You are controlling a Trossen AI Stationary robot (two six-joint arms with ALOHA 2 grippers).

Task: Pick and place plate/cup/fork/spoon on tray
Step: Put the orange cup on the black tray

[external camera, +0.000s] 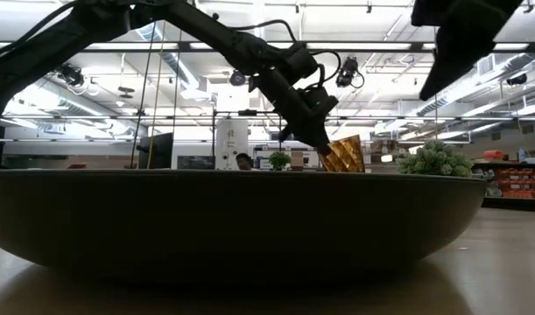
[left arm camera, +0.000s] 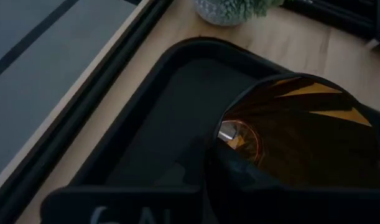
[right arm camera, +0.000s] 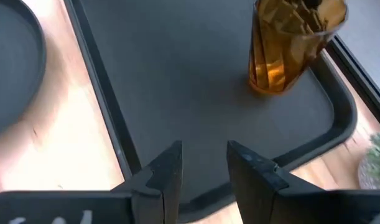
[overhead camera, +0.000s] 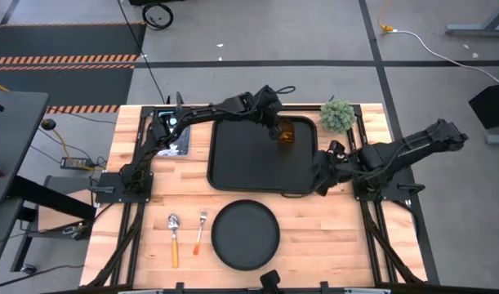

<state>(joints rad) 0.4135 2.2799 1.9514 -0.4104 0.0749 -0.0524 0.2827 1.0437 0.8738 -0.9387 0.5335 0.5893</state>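
Note:
The amber cup (overhead camera: 287,133) is in the far right corner of the black tray (overhead camera: 249,163), and my left gripper (overhead camera: 278,124) is shut on it. The cup also shows in the right wrist view (right arm camera: 289,43) and the low view (external camera: 344,154). The round black plate (overhead camera: 246,235) lies flat on the table near the front edge. The spoon (overhead camera: 174,237) and the fork (overhead camera: 201,231) lie to its left. My right gripper (right arm camera: 205,155) is open and empty over the tray's right rim (overhead camera: 324,175). My left gripper holds the cup by its rim (left arm camera: 230,134), on the side toward the table's left. It comes slanting down from the left. A dark finger (left arm camera: 252,180) covers the place of contact. The cup is nearly upright, its base (right arm camera: 267,84) on or just above the tray floor.
A small green potted plant (overhead camera: 337,115) stands on the table just beyond the tray's far right corner. A dark device (overhead camera: 171,135) lies at the table's far left. The tray's floor left of the cup is bare (right arm camera: 177,74).

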